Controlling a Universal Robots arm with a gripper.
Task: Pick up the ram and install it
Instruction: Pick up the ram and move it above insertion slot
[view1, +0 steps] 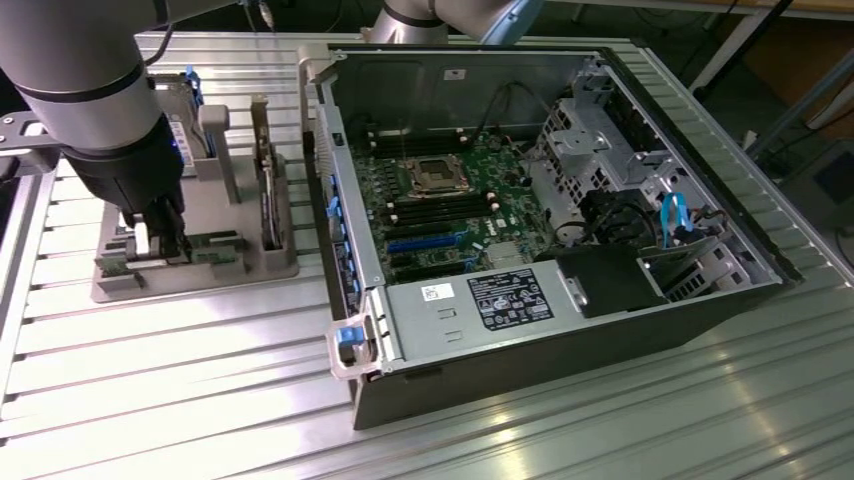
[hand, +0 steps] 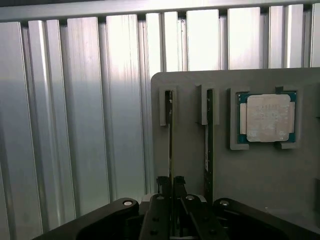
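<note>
- gripper (hand: 170, 181) almost closed, its fingers (hand: 162, 184) pinching the thin ram (hand: 170, 140) from both sides;
- ram stands in a slot of the grey holder (hand: 250, 175); second stick (hand: 209, 145) just beside it

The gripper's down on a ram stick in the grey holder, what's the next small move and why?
Probably a slow lift straight up. The gripper looks shut on the ram, which stands on edge in a slot of the grey holder, close beside a second stick; a straight pull should clear the slot without knocking that neighbour.
</note>
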